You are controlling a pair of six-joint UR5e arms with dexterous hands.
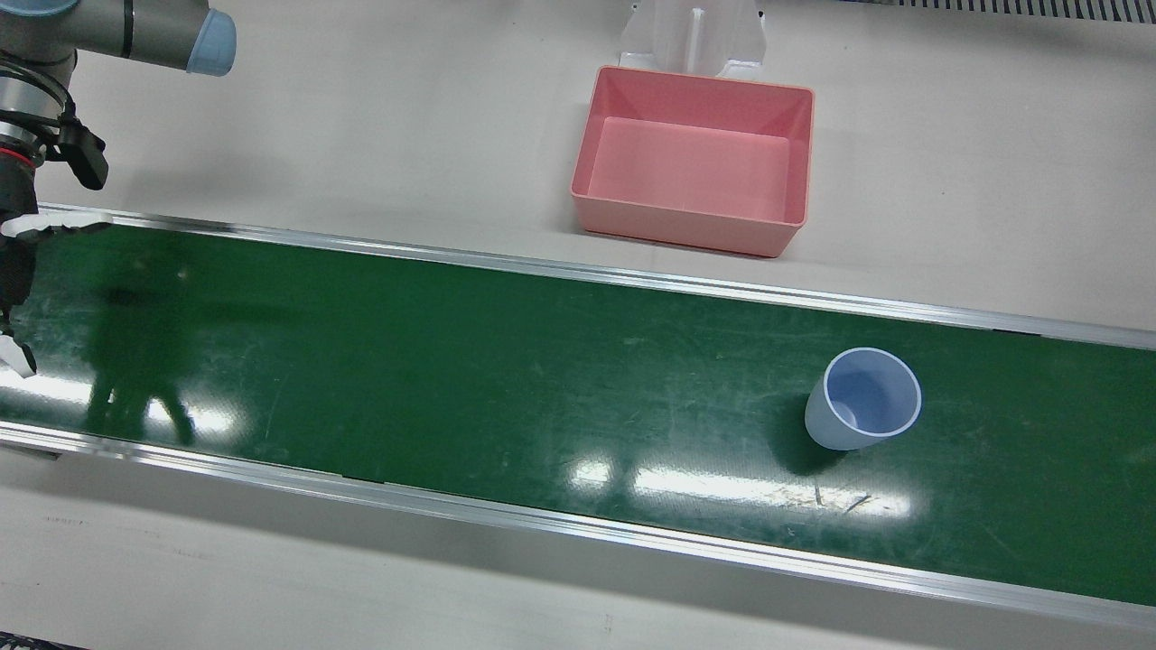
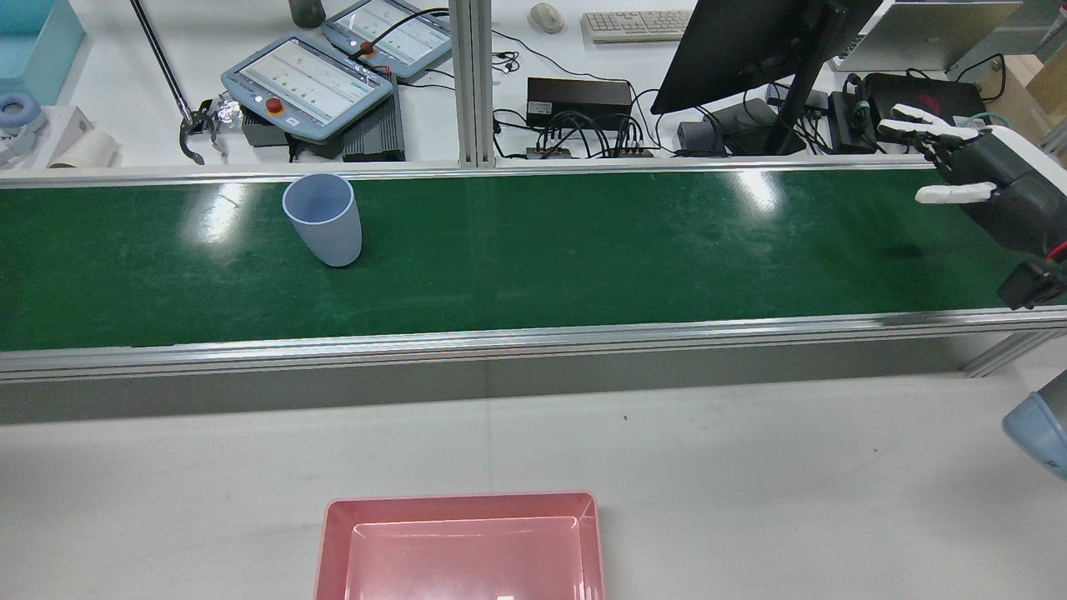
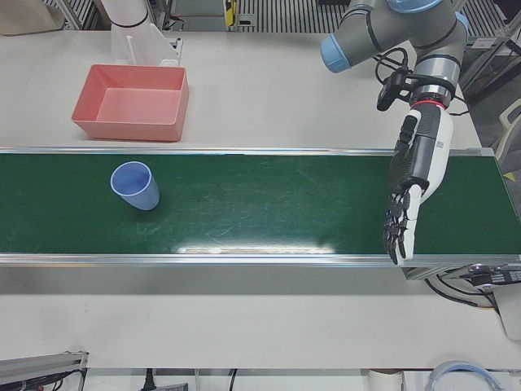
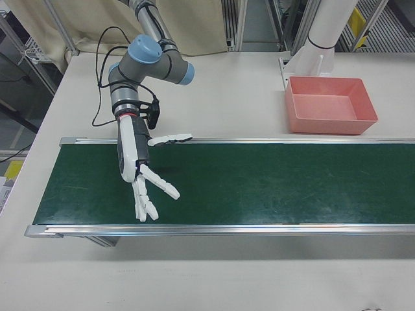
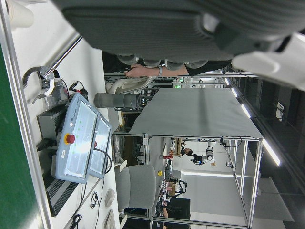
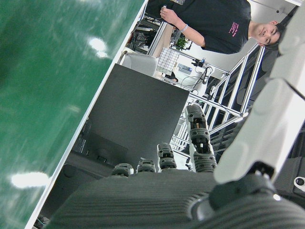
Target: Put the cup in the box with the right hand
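While the belt lies bare between them:
Cup [image 1: 862,398]: stood upright on the green belt [image 1: 452,361], far along it from the right hand.
Right hand [image 4: 139,175]: held over the belt's end, fingers spread, nothing grasped.
Box [image 1: 695,161]: set on the worktop [image 1: 361,117] beside the belt.

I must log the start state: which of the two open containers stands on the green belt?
The blue cup, upright on the belt; the pink box sits off it, on the white table.

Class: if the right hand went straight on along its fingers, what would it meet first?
Probably the monitor beyond the belt's operator-side rail. The cup lies far off that line.
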